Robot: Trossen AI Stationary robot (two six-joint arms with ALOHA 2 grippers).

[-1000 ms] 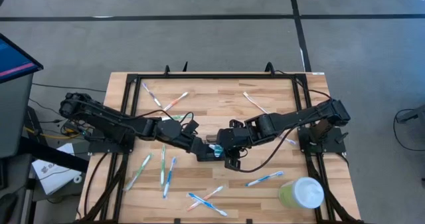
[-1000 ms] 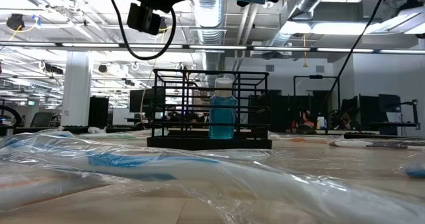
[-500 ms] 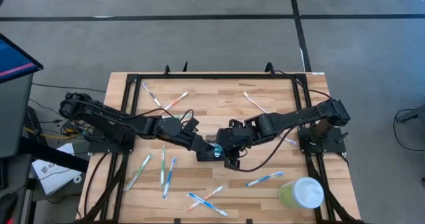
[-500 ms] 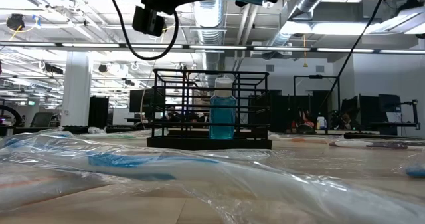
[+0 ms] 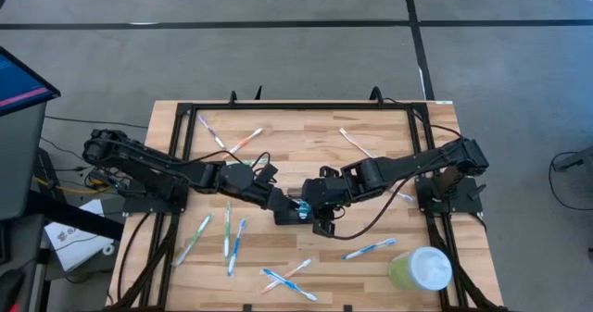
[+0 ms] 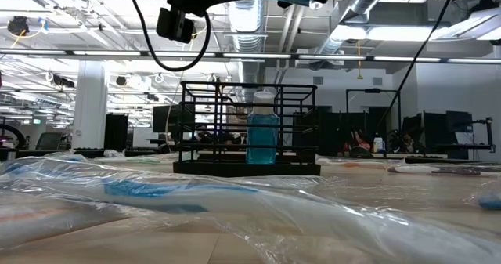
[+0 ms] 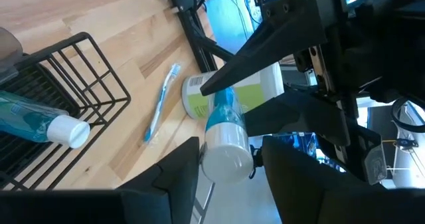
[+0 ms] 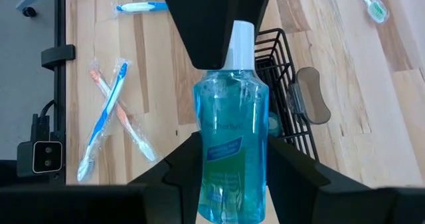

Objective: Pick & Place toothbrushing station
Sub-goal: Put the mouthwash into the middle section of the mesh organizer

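Right gripper (image 8: pixel 229 151), clamped round the blue mouthwash bottle (image 8: pixel 229 117) in the air over the toothbrushing station (image 6: pixel 246 168) at mid-table: hold steady and level until left gripper (image 7: pixel 229 147), at the white cap (image 7: pixel 226 159) with grip not to be told, seats squarely, then release slowly.

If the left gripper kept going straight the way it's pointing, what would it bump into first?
Probably the blue mouthwash bottle: its white cap sits right between the left gripper's fingers, held up by the right gripper. Depth is hard to judge, so they may already touch.
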